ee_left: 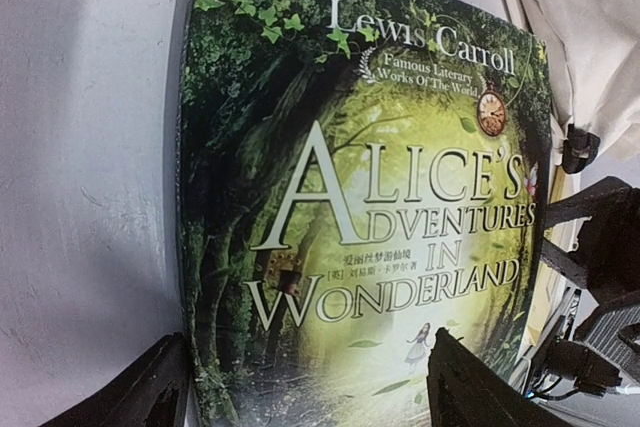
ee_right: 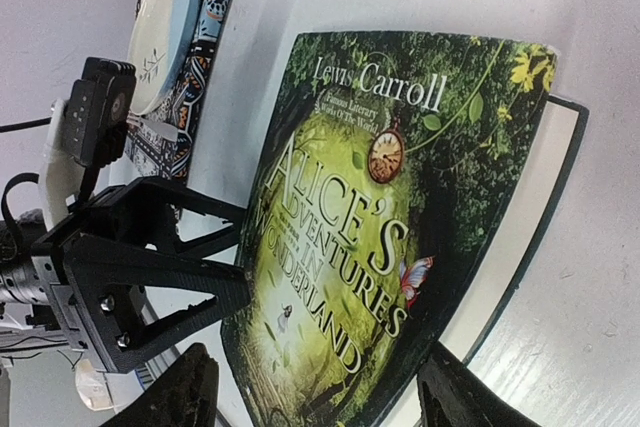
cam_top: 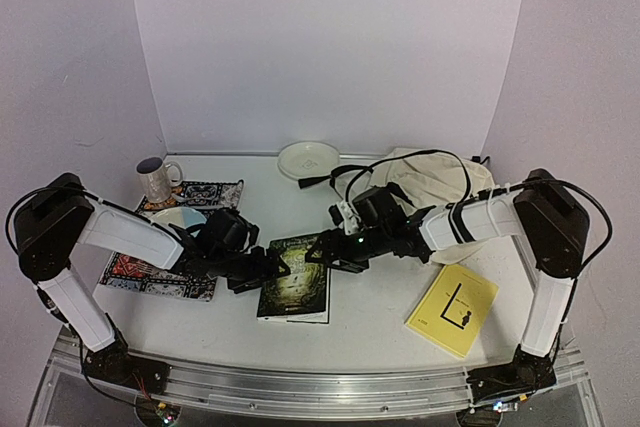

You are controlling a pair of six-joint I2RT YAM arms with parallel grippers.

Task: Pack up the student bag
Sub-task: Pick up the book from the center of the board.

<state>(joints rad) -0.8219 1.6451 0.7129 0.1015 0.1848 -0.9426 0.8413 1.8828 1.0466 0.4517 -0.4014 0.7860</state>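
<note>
Bag [cam_top: 432, 177] lies slumped at the counter's [cam_top: 380, 342] 2 o'clock corner, right beside the right tool. At centre I have the green book [cam_top: 295, 277] flanked. The left tool [cam_top: 262, 269] is open at its 9 o'clock edge and the right tool [cam_top: 325, 252] open at its 1 o'clock corner. I judge this the book's pick-up. Next, one tool must close on an edge, lift, and carry it toward 2 o'clock, though I cannot make out the bag's opening.

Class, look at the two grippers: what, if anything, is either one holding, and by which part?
Nothing looks gripped: the left gripper and the right gripper stand open at opposite edges of the book.
</note>
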